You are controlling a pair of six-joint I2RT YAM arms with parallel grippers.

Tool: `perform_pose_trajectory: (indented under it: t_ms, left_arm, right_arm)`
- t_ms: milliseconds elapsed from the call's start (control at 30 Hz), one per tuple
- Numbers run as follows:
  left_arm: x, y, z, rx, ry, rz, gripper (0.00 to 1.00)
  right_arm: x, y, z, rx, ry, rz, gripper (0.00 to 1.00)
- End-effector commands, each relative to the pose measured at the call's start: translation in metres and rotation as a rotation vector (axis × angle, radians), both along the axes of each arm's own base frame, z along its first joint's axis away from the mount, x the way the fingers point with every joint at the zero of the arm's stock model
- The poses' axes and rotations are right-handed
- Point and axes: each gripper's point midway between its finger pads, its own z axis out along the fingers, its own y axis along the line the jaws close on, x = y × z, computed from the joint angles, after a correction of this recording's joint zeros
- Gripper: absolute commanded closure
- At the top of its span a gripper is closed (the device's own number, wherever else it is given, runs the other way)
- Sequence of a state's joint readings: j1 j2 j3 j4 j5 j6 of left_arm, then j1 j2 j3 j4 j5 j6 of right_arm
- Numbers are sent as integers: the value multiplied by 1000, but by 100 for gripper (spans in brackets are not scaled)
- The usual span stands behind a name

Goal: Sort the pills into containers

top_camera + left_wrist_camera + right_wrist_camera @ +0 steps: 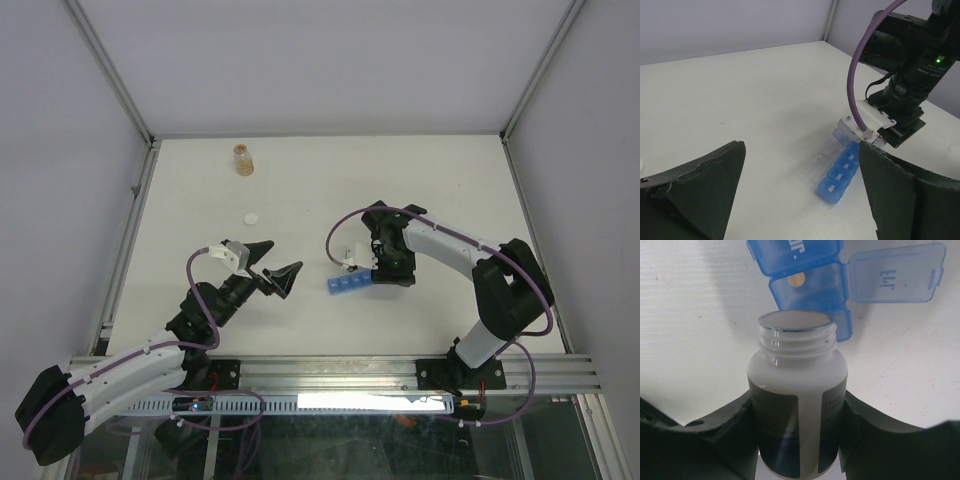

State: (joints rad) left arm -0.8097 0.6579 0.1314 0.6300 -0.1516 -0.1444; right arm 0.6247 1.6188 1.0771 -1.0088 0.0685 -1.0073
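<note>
Where the two arms reach in from the near edge, the white table (300,190) carries all the items. The right arm (450,245) bends inward toward the middle of the table, and the left arm (130,365) extends forward from the near left corner. The left gripper (278,262) is released, its jaws spread wide with nothing between them, and it sits apart from the containers (348,286) on their left. These containers, a strip of translucent-blue compartments, lie flat on the table near its centre, with one end under the right gripper (390,265). That gripper is clenched around a white bottle (797,390), a finger on each side of its labelled body. The bottle is uncapped, and in the right wrist view its threaded mouth points at the strip, just beside an open compartment. That compartment's lid (895,272) is flipped out to the side. An amber bottle (242,159) stands upright near the far edge, well apart from both arms. A small white disc (252,217) lies on the table between that bottle and the left gripper. One round tan pill (797,279) rests inside the open compartment.
</note>
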Motion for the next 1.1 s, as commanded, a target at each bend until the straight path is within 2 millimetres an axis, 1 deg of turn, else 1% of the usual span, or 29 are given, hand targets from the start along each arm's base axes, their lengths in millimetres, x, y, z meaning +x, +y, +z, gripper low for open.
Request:
perform_pose_trajectory:
  t_ms: [0, 133, 233, 333, 433, 533, 667, 900, 1067]
  left_arm:
    - [-1, 2, 14, -40, -50, -2, 1]
    - [-1, 3, 15, -41, -51, 0, 1]
    - [-1, 3, 14, -41, -50, -1, 1]
    - [-2, 3, 14, -42, -52, 0, 1]
    - [-2, 3, 15, -42, -53, -2, 1]
    - [-2, 3, 14, -41, -52, -1, 1]
    - [-2, 3, 14, -42, -52, 0, 1]
    - [-2, 4, 15, -44, -53, 1, 1]
    - [-2, 4, 14, -44, -53, 2, 1]
  right_arm:
    - [9, 6, 15, 1, -49, 0, 100]
    - [11, 8, 20, 19, -67, 7, 100]
    - [10, 3, 17, -16, -54, 5, 100]
    - [12, 9, 23, 22, -72, 5, 100]
    - [12, 2, 19, -22, -70, 6, 100]
    - [11, 9, 22, 18, -65, 0, 100]
    - [11, 6, 16, -1, -56, -1, 100]
    - [9, 10, 12, 45, -50, -15, 100]
    - [7, 15, 15, 113, -57, -40, 100]
